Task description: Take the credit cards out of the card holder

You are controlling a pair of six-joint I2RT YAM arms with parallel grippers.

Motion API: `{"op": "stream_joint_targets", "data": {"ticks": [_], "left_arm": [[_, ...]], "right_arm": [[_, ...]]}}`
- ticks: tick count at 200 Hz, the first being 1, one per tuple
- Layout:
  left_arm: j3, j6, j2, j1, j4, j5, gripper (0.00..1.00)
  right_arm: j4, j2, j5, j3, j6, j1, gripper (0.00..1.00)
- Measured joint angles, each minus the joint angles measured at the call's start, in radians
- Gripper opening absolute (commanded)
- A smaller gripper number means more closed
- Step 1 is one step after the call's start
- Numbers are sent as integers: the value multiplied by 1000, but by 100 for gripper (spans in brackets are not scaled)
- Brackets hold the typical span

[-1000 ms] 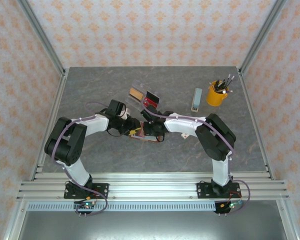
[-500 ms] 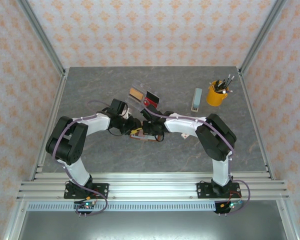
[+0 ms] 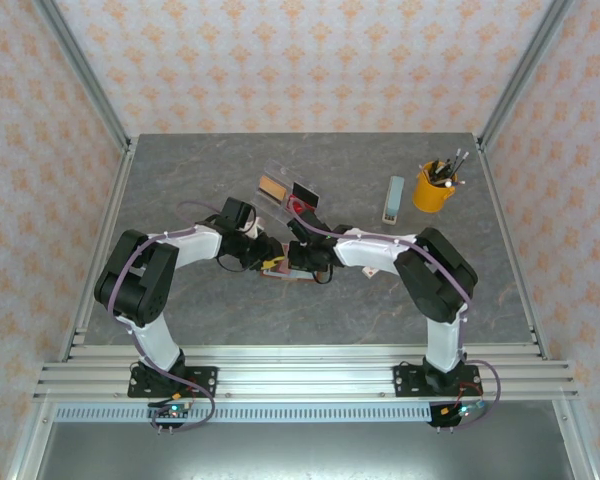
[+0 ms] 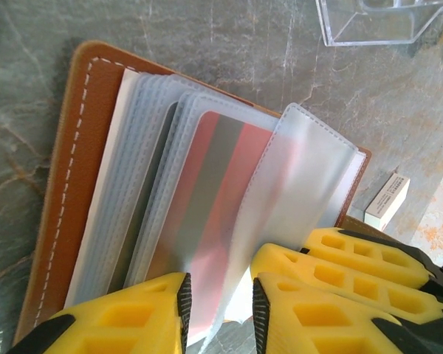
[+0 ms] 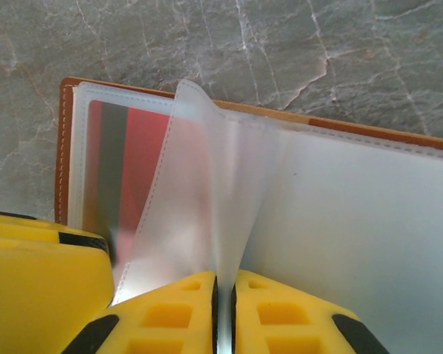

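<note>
The brown leather card holder (image 4: pixel 66 184) (image 3: pixel 280 274) lies open on the grey table between both arms. A red card (image 4: pixel 221 192) with a grey stripe sits inside one translucent pocket (image 5: pixel 136 155). My right gripper (image 5: pixel 224 310) is shut on a loose translucent pocket leaf (image 5: pixel 229 192) and holds it up off the red card. My left gripper (image 4: pixel 218 313) has its jaws apart, with the lower edge of the red card's pocket between them. Further pockets (image 4: pixel 144 169) fan out to the left. In the top view the left gripper (image 3: pixel 265 258) and right gripper (image 3: pixel 298 262) nearly touch.
A clear acrylic tray (image 3: pixel 283 180) behind the holder carries a tan card (image 3: pixel 271 186) and a black and red one (image 3: pixel 302 195). A pale blue-white block (image 3: pixel 394 199) and a yellow cup of pens (image 3: pixel 435 185) stand at the back right. A small white box (image 4: pixel 387 200) lies nearby.
The right gripper's jaws have closed onto the pocket leaf. The left gripper's jaws have narrowed a little. Both arms have edged slightly to the right.
</note>
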Motion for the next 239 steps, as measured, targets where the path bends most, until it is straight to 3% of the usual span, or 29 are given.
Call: {"op": "stream_joint_targets", "data": {"ticks": [88, 164, 239], "left_arm": [[27, 1, 43, 0, -1, 31, 24], [29, 4, 45, -5, 0, 55, 21], [18, -28, 45, -12, 78, 114, 29]], "right_arm": [[30, -2, -26, -10, 0, -6, 14], [33, -83, -9, -58, 3, -6, 34], [79, -323, 154, -202, 8, -6, 50]]}}
